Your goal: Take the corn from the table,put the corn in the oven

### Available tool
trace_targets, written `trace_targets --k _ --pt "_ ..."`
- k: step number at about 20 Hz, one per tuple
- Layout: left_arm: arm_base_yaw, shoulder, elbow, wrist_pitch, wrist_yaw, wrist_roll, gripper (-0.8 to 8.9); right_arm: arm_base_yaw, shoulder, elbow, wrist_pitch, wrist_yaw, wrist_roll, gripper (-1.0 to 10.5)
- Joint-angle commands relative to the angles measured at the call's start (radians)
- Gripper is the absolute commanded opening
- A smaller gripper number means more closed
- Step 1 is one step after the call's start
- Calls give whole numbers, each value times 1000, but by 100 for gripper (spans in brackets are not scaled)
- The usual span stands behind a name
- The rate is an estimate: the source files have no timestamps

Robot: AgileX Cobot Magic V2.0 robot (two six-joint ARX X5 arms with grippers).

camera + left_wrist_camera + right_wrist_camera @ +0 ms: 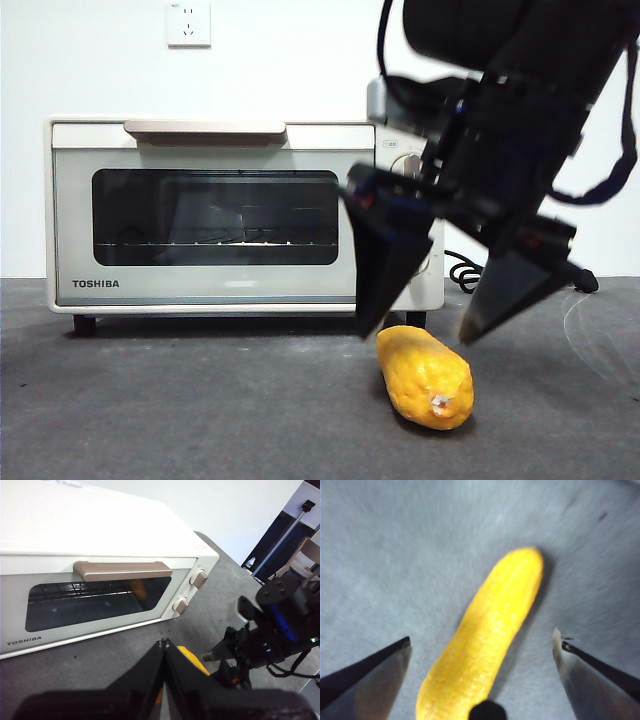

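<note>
The yellow-orange corn lies on the dark grey table in front of the oven's right end, its pale stub end toward the camera. My right gripper hangs open just above it, one jaw on each side of the cob; the right wrist view shows the corn lengthwise between the spread jaws. The cream TOSHIBA oven stands behind with its glass door closed. My left gripper is shut and empty, raised in front of the oven, with the corn partly hidden behind it.
The oven's beige handle runs along the door's top and two knobs sit at its right end. A black cord trails from the oven on the right. A wall socket is on the white wall behind.
</note>
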Motion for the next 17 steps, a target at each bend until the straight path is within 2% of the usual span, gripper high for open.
trace_targets --k 1,2,5,6,11,17 --pt "-3 5 -1 8 -2 19 -5 3 42 12 11 -9 9 465" --pt "-3 8 -1 8 -2 19 -5 3 53 16 11 -13 12 415" --pt "-3 21 -1 10 -2 19 -5 3 66 20 12 -47 11 47" --pt "-3 29 -1 17 -2 19 -5 4 66 21 12 -55 10 -19" --pt "-3 95 -1 123 -2 2 -5 29 40 65 -40 -119 10 -10" --pt "-14 266 -1 307 -2 -8 -5 153 -92 72 -42 -93 48 -11"
